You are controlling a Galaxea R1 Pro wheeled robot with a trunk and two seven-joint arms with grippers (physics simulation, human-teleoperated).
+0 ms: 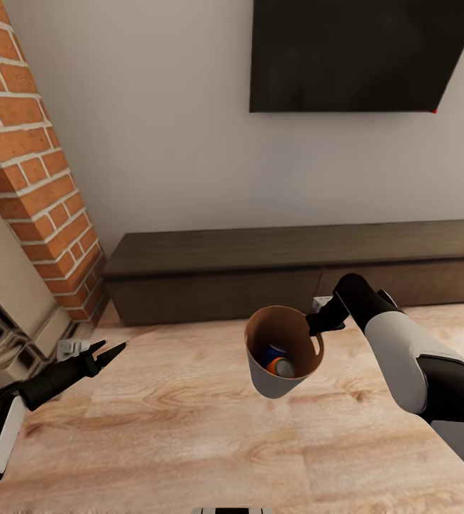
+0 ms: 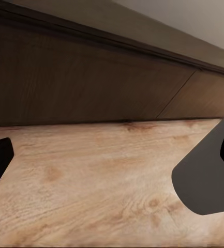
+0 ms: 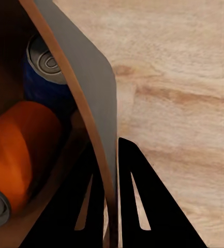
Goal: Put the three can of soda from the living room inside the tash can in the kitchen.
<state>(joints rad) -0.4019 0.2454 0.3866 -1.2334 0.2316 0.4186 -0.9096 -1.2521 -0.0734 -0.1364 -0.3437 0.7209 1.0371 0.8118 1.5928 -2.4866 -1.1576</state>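
Head view: the right pincer (image 1: pixel 316 323) pinches the rim of the tash can (image 1: pixel 275 385), holding it above the wood plank floor (image 1: pixel 189 442) and tilted so that its brown inside faces the camera. In the bottom of it lie a blue can of soda (image 1: pixel 272 355) and an orange can of soda (image 1: pixel 283 368), touching each other. The left pincer (image 1: pixel 111 351) hangs spread and empty over the floor near the brick fireplace (image 1: pixel 39 185). A long low dark-brown cabinet (image 1: pixel 296 268) stands against the wall behind, under a black TV (image 1: pixel 353 53).

Left wrist view: the two dark fingers (image 2: pixel 205 175) stand wide apart with nothing between them, over the floor (image 2: pixel 101 181), facing the cabinet front (image 2: pixel 80 77).

Right wrist view: the fingers (image 3: pixel 143 206) are pressed on the tash can wall (image 3: pixel 88 77), one inside and one outside. Inside lie the blue can (image 3: pixel 44 77) with its silver-grey top showing and the orange can (image 3: pixel 18 150) on its side just beside it.
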